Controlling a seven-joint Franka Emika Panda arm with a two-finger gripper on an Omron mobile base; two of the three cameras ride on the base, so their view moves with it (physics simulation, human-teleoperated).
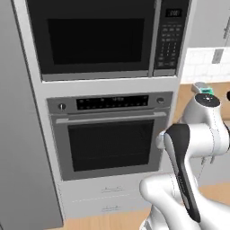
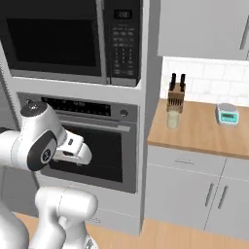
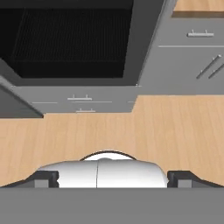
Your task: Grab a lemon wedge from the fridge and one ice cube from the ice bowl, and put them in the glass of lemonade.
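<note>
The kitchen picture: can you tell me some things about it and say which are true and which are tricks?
1. The glass of lemonade stands on the wooden counter. True.
2. The knife block is behind the glass. True.
3. The gripper holds a lemon wedge. False: its fingers are wide apart and empty.
4. The oven door hangs open. False: it is shut.
5. The kitchen scale sits on the floor. False: it is on the counter.

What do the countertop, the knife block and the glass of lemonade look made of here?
Countertop: light wood, matte, faint grain, no glare. Knife block: wood too, same tan tone, holding dark handles that could be plastic. Glass of lemonade: clear glass or plastic, see-through with pale yellow-green liquid; too small to tell which.
</note>
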